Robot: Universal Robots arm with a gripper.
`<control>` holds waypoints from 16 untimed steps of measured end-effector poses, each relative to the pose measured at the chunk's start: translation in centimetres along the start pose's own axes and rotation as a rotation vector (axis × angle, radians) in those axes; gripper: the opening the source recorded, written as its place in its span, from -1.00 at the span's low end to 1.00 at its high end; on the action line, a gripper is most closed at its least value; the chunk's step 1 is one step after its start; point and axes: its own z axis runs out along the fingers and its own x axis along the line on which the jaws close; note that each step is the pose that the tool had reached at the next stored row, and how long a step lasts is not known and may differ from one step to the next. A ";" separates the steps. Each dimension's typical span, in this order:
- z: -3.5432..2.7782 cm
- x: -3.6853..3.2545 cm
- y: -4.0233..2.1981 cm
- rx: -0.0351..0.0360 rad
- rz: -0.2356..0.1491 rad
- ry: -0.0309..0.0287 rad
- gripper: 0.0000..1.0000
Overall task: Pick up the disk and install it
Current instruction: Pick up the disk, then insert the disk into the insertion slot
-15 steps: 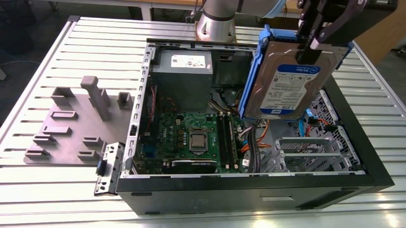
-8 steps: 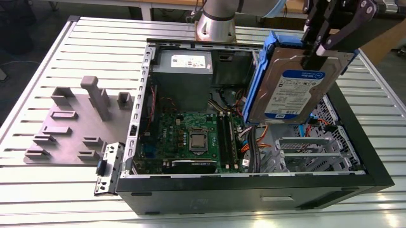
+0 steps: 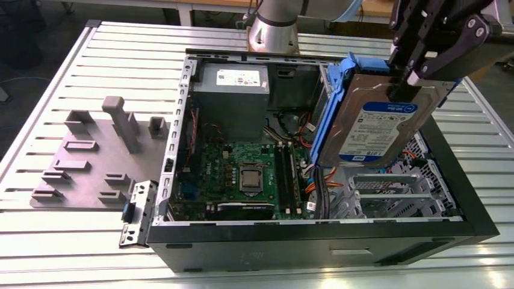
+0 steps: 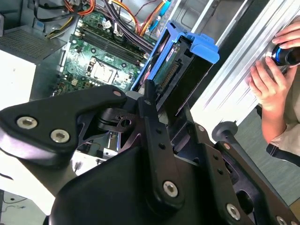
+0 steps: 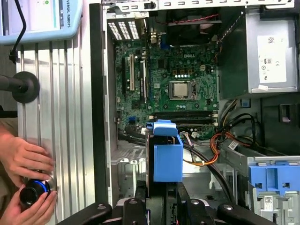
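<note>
**A:** Where is the disk [image 3: 384, 129] right now?

**B:** It is hanging on edge above the open computer case [image 3: 321, 244], over the end at the exterior view's right and clear of the motherboard [image 3: 241, 174]. The gripper [image 3: 408, 81] is over it, and its fingers [image 4: 149, 101] are clamping the disk's upper end.

**A:** How are you expecting it to handle?

**B:** I am judging it to be dense and stiff for its size. The metal body isn't going to bend, but it is likely to suffer from a knock. The blue plastic frame [image 3: 329, 102] around it is probably giving a little. So the metal flanks are looking like the safer place to pinch, keeping off the connector.

**A:** What are the cameras adding to each other?

**B:** The exterior view is showing the labelled face and how high the disk is hanging over the case on the table [image 3: 88, 66]. The first wrist view is looking along its thin edge into the case. It is also catching a second frame [image 5: 274, 183] in a bay and a person's hands [image 5: 23, 159] at the table's edge. The second wrist view is showing what looks like the connector row on the disk's end.
</note>
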 end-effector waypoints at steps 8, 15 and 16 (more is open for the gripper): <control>0.03 0.67 -0.97 -0.0010 0.000 0.0000 -0.31; 0.03 0.67 -3.88 -0.0052 0.000 0.0001 -0.31; 0.09 0.70 -4.79 -0.0061 0.000 0.0003 -0.31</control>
